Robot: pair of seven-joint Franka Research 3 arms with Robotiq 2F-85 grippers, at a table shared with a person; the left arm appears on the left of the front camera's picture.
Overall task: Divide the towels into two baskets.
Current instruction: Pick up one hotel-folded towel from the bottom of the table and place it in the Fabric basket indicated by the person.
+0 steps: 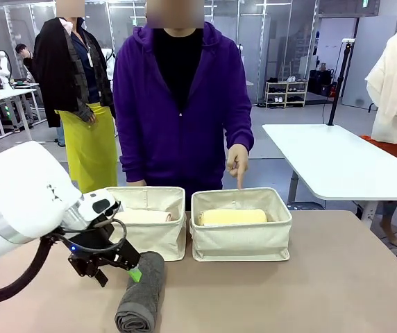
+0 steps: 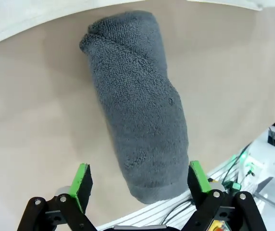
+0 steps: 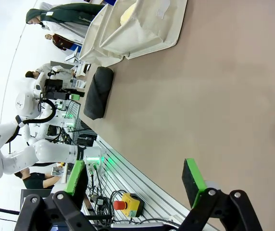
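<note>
Bare table (image 1: 323, 291) lies open right of the grey towel (image 1: 143, 295); baskets (image 1: 240, 225) block behind.

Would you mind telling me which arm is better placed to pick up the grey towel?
The left. Its gripper hangs open right over the grey towel, jaws either side of one end, while the right gripper is open over bare table, farther off.

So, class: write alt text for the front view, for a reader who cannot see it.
A dark grey towel lies on the table beside the robot's open left tool. Behind stand two cream baskets, the right holding a yellow towel; a person's hand points into it.
</note>
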